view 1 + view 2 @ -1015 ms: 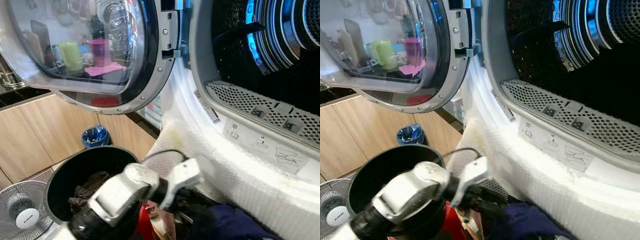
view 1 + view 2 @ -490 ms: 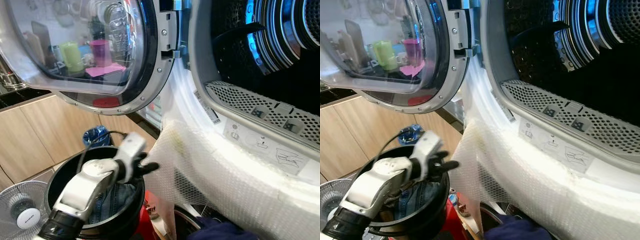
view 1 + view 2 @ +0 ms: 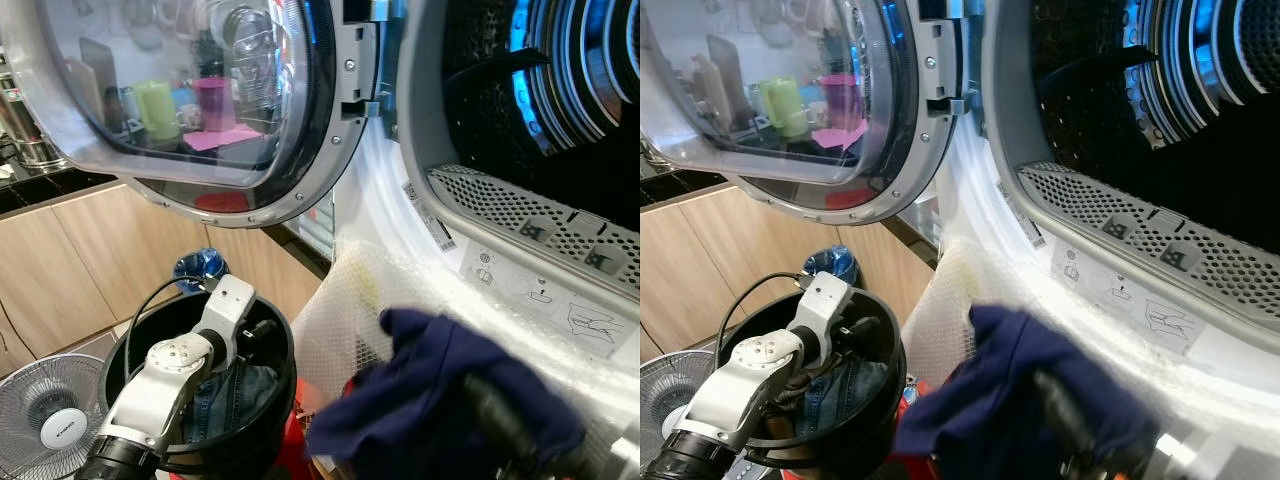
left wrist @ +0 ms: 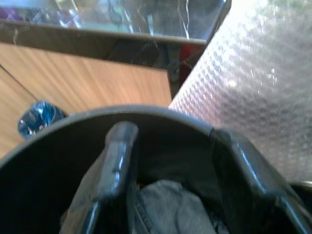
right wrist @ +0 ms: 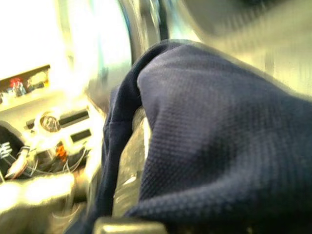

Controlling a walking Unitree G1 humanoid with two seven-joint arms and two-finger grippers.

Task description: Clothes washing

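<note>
**Clothes on the way to the drum**

Washing machine (image 3: 520, 250) takes the whole right and far part of the scene, with its dark drum (image 3: 560, 90) open and its round glass door (image 3: 190, 100) swung out to the left, so the opening is free for loading. A sheet of bubble wrap (image 3: 350, 310) covers the white front below the opening, probably to protect it from the arms.

At near left stands a black laundry bucket (image 3: 275, 345) with denim clothes (image 3: 255, 385) inside. It is placed close to the machine, so each piece needs only a short way.

A dark blue garment (image 3: 430, 400) is at near right, lifted in front of the machine and just below the opening. It hangs over the right gripper (image 5: 131, 161) and covers the fingers, so I cannot tell how the jaws stand; I judge that the garment is being carried to the drum.

The left gripper (image 4: 170, 170) is inside the bucket, its jaws wide above the denim, probably to take the next piece.
</note>
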